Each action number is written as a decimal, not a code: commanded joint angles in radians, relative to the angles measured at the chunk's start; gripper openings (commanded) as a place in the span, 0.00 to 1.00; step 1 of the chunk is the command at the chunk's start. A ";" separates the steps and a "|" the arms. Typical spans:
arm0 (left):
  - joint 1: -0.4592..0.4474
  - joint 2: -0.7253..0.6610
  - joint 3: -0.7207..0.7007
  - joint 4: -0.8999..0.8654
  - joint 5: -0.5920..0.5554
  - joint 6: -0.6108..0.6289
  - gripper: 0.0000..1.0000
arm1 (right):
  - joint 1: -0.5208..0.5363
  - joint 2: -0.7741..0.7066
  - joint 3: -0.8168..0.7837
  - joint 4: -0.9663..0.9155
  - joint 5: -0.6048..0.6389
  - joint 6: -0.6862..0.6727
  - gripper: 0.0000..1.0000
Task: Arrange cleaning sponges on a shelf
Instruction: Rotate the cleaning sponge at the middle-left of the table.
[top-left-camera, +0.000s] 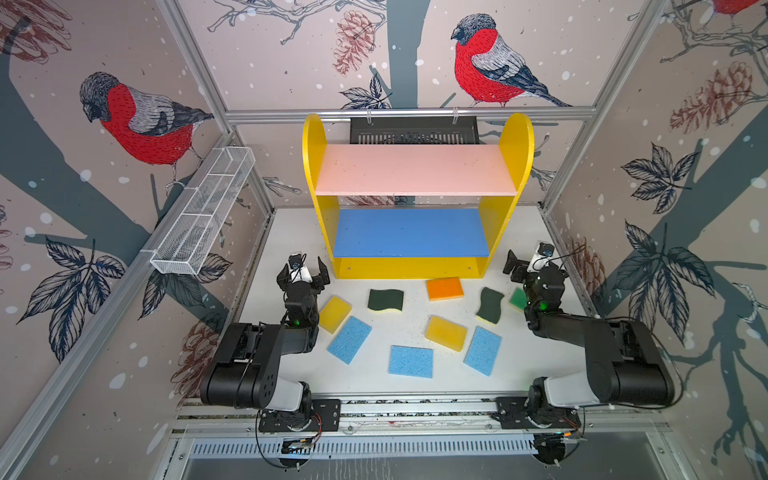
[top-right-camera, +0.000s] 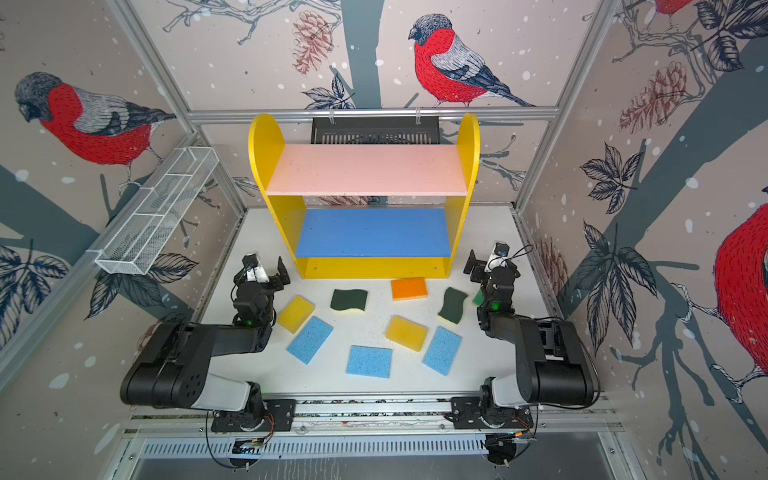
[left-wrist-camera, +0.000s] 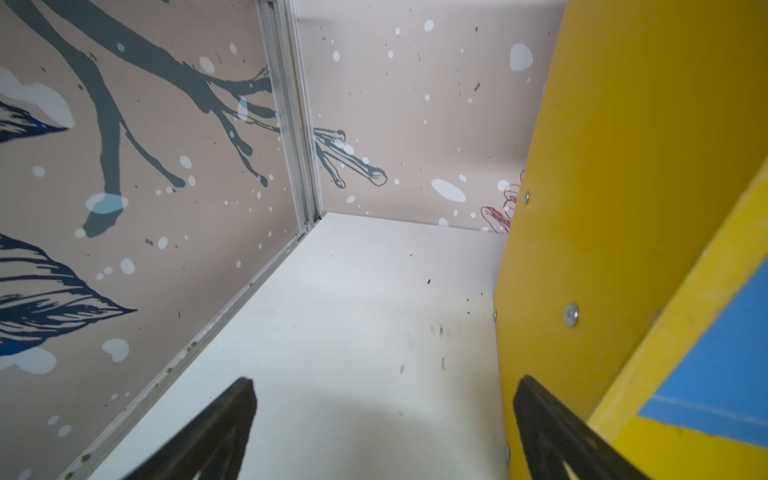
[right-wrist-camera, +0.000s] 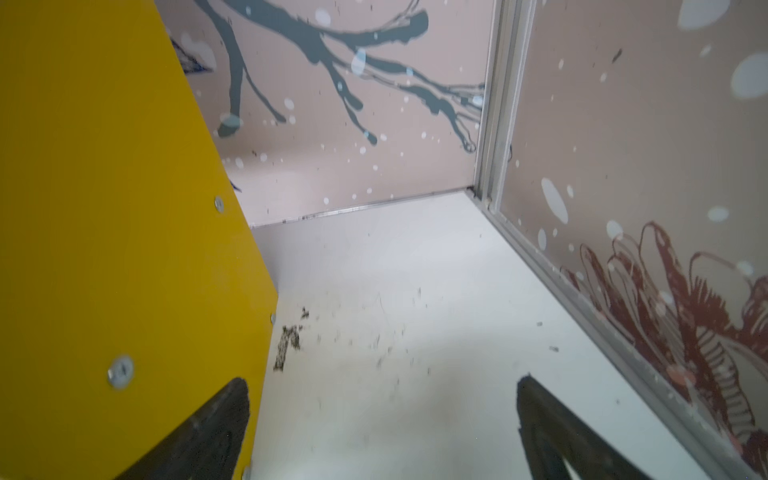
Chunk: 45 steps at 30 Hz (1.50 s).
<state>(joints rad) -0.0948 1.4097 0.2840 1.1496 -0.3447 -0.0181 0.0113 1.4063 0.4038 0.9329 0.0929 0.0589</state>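
The shelf (top-left-camera: 415, 266) stands at the back of the white table, and its pink board (top-left-camera: 415, 170) and blue board (top-left-camera: 411, 232) are bare. In front of it lie several cleaning sponges: an orange-topped one (top-left-camera: 444, 289), two wavy dark-green ones (top-left-camera: 385, 300) (top-left-camera: 490, 305), a bright-green one (top-left-camera: 518, 298) half under the right arm, two yellow blocks (top-left-camera: 334, 313) (top-left-camera: 446, 332) and three light-blue ones (top-left-camera: 350, 339) (top-left-camera: 411, 361) (top-left-camera: 483, 350). My left gripper (top-left-camera: 302, 272) (left-wrist-camera: 385, 382) hovers open beside the shelf's left side (left-wrist-camera: 602, 208). My right gripper (top-left-camera: 534, 259) (right-wrist-camera: 382, 380) is open beside the shelf's right side (right-wrist-camera: 104, 208). Both are empty.
A white wire-mesh basket (top-left-camera: 203, 212) hangs on the left wall rail. A black slotted tray (top-left-camera: 413, 129) hangs behind the shelf on the back rail. The side walls stand close to each gripper. Dark crumbs (right-wrist-camera: 289, 345) speckle the table (top-left-camera: 291, 232).
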 joint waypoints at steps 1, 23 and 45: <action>-0.040 -0.067 0.018 -0.111 -0.128 0.017 0.97 | 0.035 -0.064 -0.001 -0.125 0.062 -0.010 1.00; -0.180 -0.561 0.092 -0.971 -0.067 -0.401 0.97 | 0.187 -0.542 0.117 -0.780 0.201 0.311 1.00; -0.288 -0.428 0.234 -1.397 -0.050 -0.525 0.80 | 0.303 -0.560 0.148 -0.932 0.143 0.425 1.00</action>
<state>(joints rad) -0.3767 0.9649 0.5026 -0.1505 -0.4297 -0.5037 0.2970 0.8532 0.5545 0.0151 0.2298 0.4496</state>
